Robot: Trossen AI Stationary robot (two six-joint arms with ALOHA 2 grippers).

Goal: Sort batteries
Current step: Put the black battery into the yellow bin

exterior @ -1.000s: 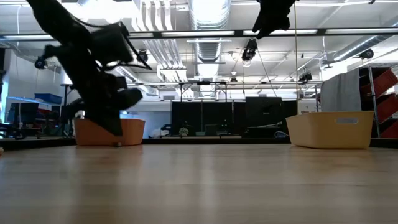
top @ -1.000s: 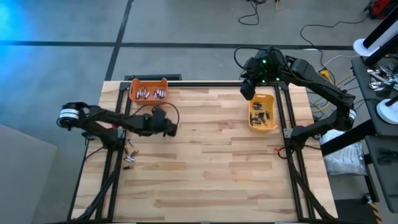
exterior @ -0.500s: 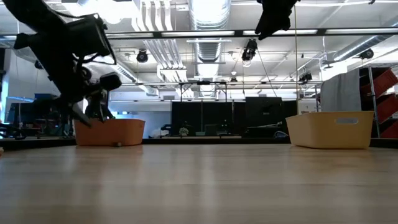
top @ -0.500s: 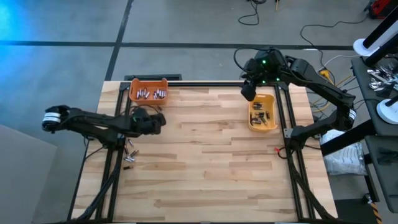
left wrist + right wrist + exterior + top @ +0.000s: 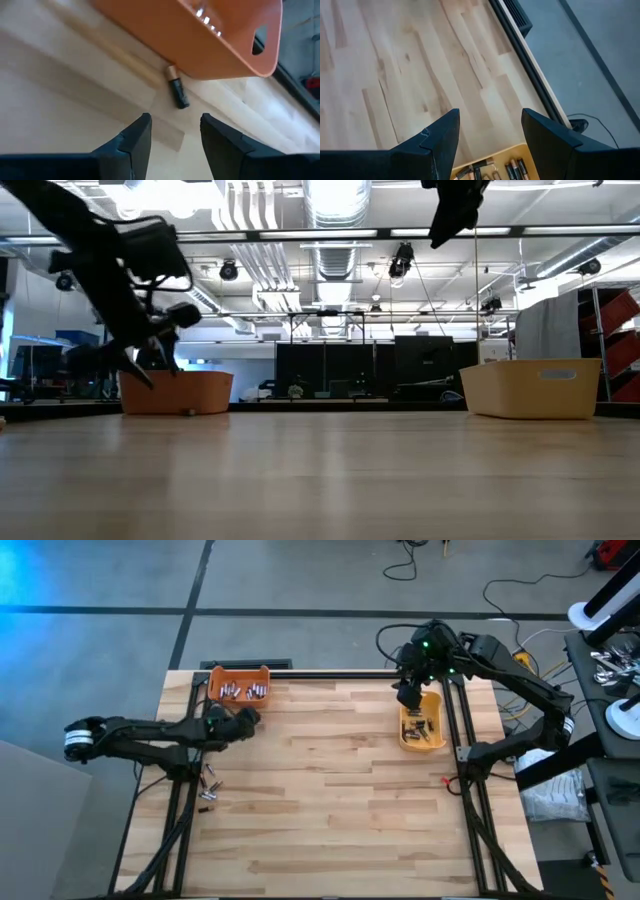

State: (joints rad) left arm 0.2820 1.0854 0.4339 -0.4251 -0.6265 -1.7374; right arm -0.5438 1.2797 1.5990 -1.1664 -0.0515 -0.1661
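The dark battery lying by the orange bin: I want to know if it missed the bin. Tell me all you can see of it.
The dark battery is a small cylinder, black with a gold band at one end. It lies flat on the wooden table, outside the orange bin, its gold end at the foot of the bin's wall. The left gripper hovers open nearby, not touching it.

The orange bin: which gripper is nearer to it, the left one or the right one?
Left. The left gripper hangs open just beside the orange bin. The right gripper, also open, is far across the table over the yellow bin.
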